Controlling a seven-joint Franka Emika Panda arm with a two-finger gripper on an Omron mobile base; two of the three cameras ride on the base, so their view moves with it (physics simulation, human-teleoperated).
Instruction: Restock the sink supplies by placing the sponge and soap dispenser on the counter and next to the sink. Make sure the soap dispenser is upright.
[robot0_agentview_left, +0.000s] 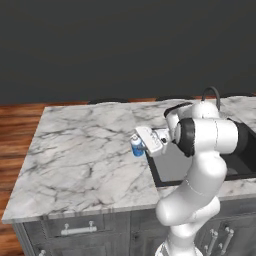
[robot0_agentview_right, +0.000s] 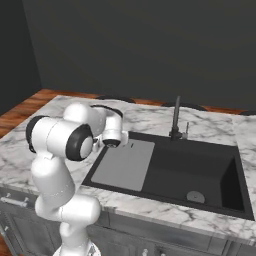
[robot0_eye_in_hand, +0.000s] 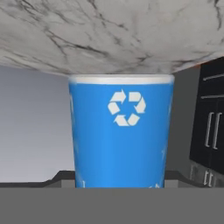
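The soap dispenser (robot0_agentview_left: 136, 146), a small blue bottle with a white top, is held upright just above the white marble counter (robot0_agentview_left: 85, 155) just left of the black sink (robot0_agentview_left: 172, 165). My gripper (robot0_agentview_left: 141, 145) reaches in sideways from the right and is shut on it. In the hand view the blue body with a white recycling mark (robot0_eye_in_hand: 120, 131) sits between my fingertips (robot0_eye_in_hand: 61, 177), with the counter (robot0_eye_in_hand: 109, 35) along the top. The sponge is out of view.
The sink basin (robot0_agentview_right: 200, 170) holds a grey mat (robot0_agentview_right: 125, 164) on its left and a round drain (robot0_agentview_right: 195, 196). The dark gooseneck faucet (robot0_agentview_right: 176, 117) rises behind it. Dark cabinets with handles (robot0_agentview_left: 77, 229) run under the counter's front edge.
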